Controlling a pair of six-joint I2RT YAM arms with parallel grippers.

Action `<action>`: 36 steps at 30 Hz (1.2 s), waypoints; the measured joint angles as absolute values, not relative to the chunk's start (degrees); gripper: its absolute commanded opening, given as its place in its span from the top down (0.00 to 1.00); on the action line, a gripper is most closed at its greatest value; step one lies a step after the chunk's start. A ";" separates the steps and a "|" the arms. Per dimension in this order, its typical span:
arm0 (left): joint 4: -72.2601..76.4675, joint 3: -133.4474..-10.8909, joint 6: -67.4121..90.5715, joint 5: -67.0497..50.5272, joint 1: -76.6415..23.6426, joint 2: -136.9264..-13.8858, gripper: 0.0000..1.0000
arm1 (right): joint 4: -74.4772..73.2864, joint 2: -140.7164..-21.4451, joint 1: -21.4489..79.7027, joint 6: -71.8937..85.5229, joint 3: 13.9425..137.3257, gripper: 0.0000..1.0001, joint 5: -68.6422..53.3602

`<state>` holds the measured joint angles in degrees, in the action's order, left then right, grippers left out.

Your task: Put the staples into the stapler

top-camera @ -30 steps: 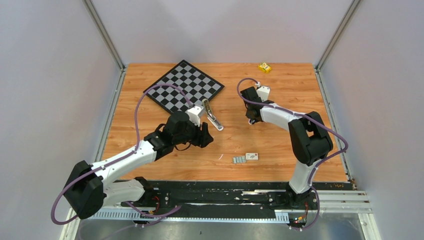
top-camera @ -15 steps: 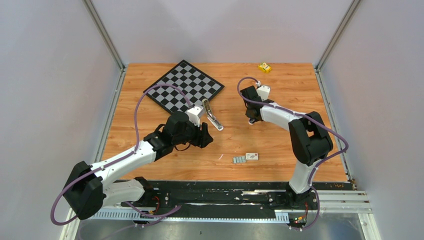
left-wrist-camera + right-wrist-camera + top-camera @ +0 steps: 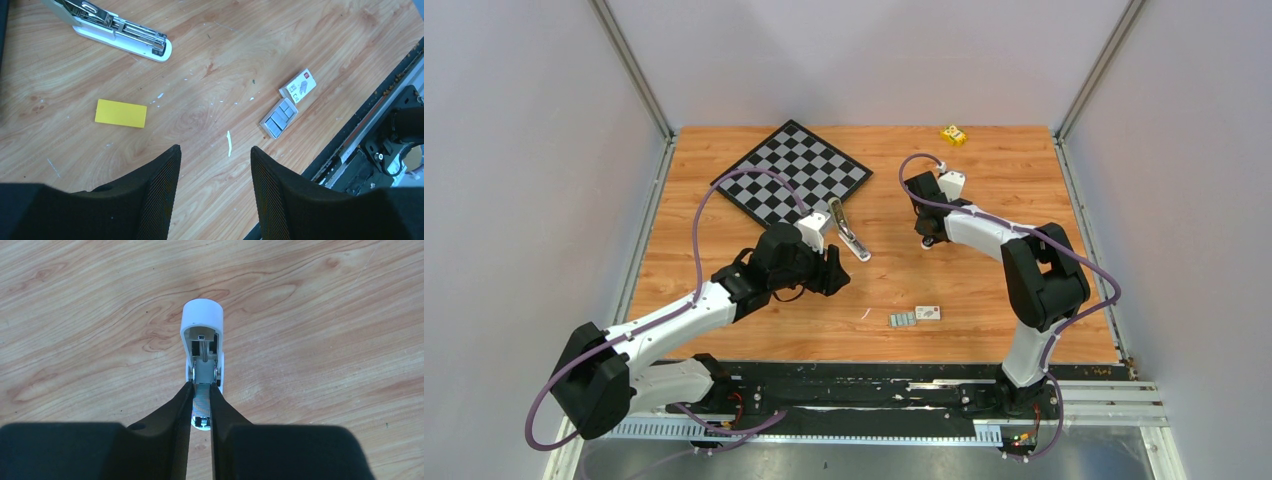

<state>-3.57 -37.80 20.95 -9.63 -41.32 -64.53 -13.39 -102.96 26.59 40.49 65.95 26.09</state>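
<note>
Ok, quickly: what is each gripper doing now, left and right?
Left gripper: open, holding nothing.
Right gripper: closed on a strip of staples, at the open stapler.

With the tool (image 3: 215, 152) spread, the opened stapler (image 3: 120, 35), yellow block (image 3: 121, 113), staples (image 3: 279, 117) and white box (image 3: 298, 85) lie beyond.

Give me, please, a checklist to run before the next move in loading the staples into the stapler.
1. The stapler lies open, tray exposed: ok.
2. The staples lie uncovered beside the white box: ok.
3. The left gripper is open and empty: ok.
4. The right gripper is free: not ok, it is shut on a strip of staples.
5. The tray is empty of staples: cannot tell.
6. The yellow slip lies apart from the stapler: ok.
</note>
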 measured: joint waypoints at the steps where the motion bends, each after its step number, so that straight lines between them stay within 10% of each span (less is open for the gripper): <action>1: -3.57 -37.80 20.95 -9.61 -41.32 -64.53 0.44 | -13.39 -102.96 26.59 40.56 65.95 0.82 26.09; 36: -3.57 -37.80 20.27 -9.39 -41.32 -64.53 0.44 | -13.50 -104.01 26.57 40.97 65.95 0.80 26.48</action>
<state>-3.57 -37.80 20.27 -9.39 -41.32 -64.53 -13.50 -104.01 26.57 40.97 65.95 26.48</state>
